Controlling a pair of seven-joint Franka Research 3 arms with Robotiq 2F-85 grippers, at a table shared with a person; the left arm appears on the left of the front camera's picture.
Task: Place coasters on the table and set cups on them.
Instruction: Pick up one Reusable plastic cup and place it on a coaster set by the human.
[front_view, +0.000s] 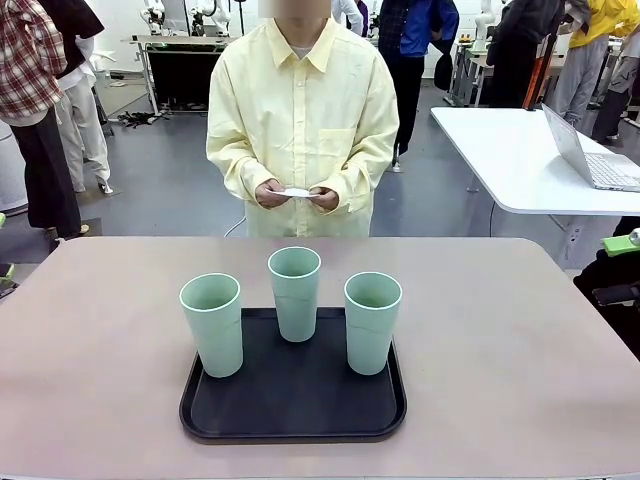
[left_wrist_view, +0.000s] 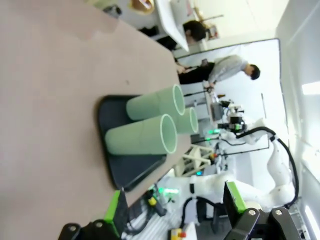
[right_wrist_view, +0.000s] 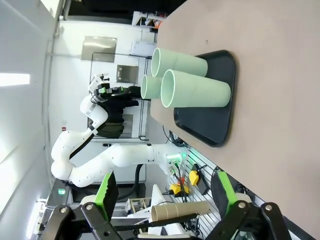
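Three pale mint-green cups stand upright on a black tray (front_view: 290, 415) in the middle of the beige-pink table (front_view: 90, 340): a left cup (front_view: 212, 324), a middle cup (front_view: 295, 292) farther back, and a right cup (front_view: 372, 321). The person at the far side holds thin white coasters (front_view: 296, 192) in both hands at waist height. In the left wrist view my left gripper (left_wrist_view: 175, 207) is open, back from the table, with the cups (left_wrist_view: 142, 135) lying sideways in the picture ahead of it. My right gripper (right_wrist_view: 165, 192) is also open and empty, with the cups (right_wrist_view: 195, 92) and tray (right_wrist_view: 210, 125) ahead.
A white table (front_view: 520, 160) with a laptop (front_view: 595, 160) stands at the back right. Other people stand in the background. Bare tabletop lies to the left, right and front of the tray.
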